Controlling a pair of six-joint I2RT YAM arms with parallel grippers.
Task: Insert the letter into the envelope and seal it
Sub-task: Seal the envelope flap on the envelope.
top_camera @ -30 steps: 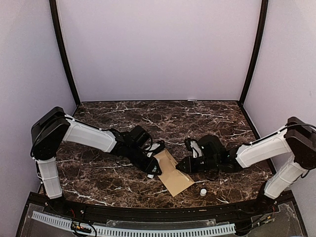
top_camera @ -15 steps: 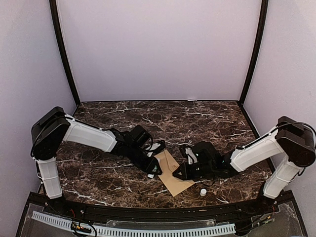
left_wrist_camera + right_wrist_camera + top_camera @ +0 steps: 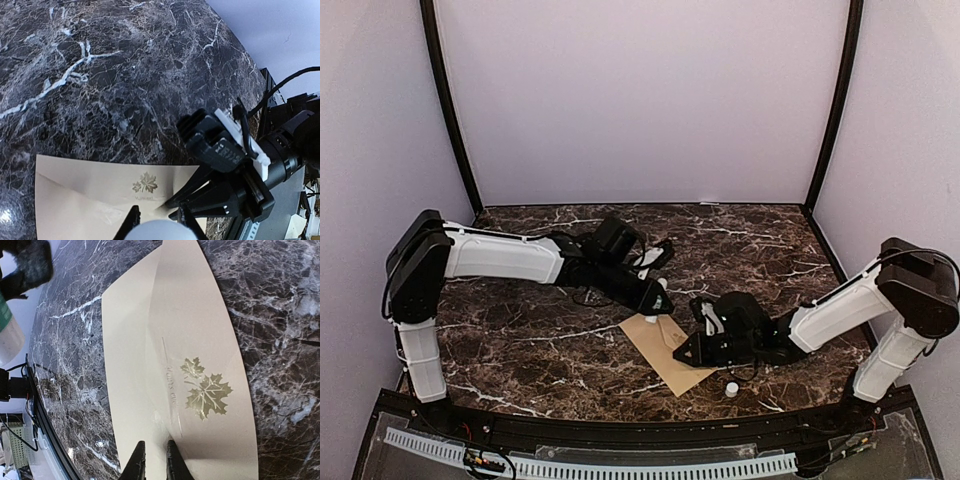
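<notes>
On veined marble (image 3: 740, 250): flat tan envelope (image 3: 655, 345), seemingly closed, leaf-embossed.

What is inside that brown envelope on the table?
Nothing shows. The envelope lies flat on the marble table, flap folded down, maple-leaf emblem facing up, with no paper poking out. Whether the letter is inside is hidden by the envelope's own paper.

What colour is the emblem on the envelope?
Gold. The emblem on the envelope shows best in the right wrist view.
</notes>
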